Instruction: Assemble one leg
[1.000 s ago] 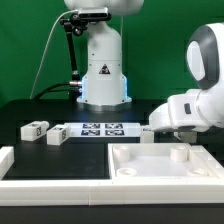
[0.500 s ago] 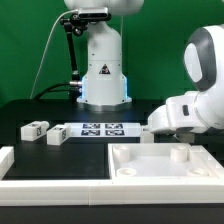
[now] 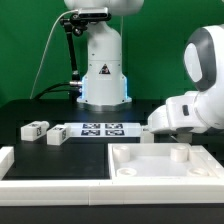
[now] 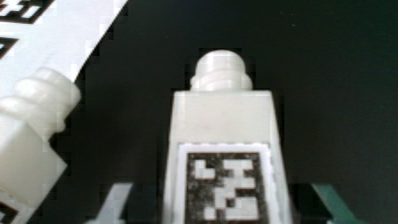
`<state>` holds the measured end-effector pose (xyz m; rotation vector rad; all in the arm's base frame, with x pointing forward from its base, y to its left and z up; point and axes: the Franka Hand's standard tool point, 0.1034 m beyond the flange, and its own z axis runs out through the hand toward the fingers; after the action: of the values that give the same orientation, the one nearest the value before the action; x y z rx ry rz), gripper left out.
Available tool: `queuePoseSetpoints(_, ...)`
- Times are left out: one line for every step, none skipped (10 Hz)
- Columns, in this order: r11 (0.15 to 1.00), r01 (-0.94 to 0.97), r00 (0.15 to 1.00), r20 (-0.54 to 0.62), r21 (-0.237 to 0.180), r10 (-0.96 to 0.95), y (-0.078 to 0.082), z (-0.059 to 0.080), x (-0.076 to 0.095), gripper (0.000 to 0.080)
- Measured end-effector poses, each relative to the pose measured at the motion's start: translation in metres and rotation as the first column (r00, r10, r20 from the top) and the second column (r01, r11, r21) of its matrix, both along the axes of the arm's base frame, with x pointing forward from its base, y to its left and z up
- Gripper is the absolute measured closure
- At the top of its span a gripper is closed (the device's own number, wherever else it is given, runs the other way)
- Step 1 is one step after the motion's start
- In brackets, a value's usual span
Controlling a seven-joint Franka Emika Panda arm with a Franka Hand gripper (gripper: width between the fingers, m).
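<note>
Gripper [image 4: 222,208] jaws closed on tagged leg [image 4: 226,120]; leg held between them.

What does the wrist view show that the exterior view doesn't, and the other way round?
Wrist view only: the black-and-white tag on the small white plastic leg block, with the gripper closed on it. Exterior view only: two loose white leg blocks and the large white tray-shaped part. Both: that leg and the flat white marker board.
</note>
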<state>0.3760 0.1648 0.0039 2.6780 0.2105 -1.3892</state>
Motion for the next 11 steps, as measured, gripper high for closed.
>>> queuePoseSetpoints(1.000,-0.002,1.000,-0.002,0.004,0.002,-0.001,0.001,0.001,0.0511)
queuePoseSetpoints(1.000,-0.007,1.000,-0.005,0.015,0.007,-0.004,0.013,0.005,0.0511)
queuePoseSetpoints(1.000,-0.004,1.000,0.000,0.021,0.004,-0.009,0.036,0.013,0.0510)
queuePoseSetpoints(1.000,0.001,1.000,-0.013,0.019,0.000,-0.013,0.059,0.018,0.0509)
queuePoseSetpoints(1.000,0.005,1.000,-0.010,0.023,-0.005,-0.017,0.083,0.028,0.0509)
queuePoseSetpoints(0.999,0.006,1.000,0.021,0.038,-0.007,-0.019,0.097,0.039,0.0509)
queuePoseSetpoints(0.999,0.006,1.000,0.027,0.040,-0.007,-0.018,0.093,0.036,0.0509)
queuePoseSetpoints(0.999,0.006,1.000,0.025,0.040,-0.007,-0.018,0.089,0.035,0.0509)
queuePoseSetpoints(0.998,0.007,0.989,0.145,0.067,-0.017,-0.014,0.085,0.048,0.0509)
queuePoseSetpoints(0.996,0.003,0.966,0.257,0.089,-0.026,-0.014,0.088,0.048,0.0509)
queuePoseSetpoints(0.994,-0.001,0.939,0.342,0.106,-0.036,-0.016,0.088,0.047,0.0509)
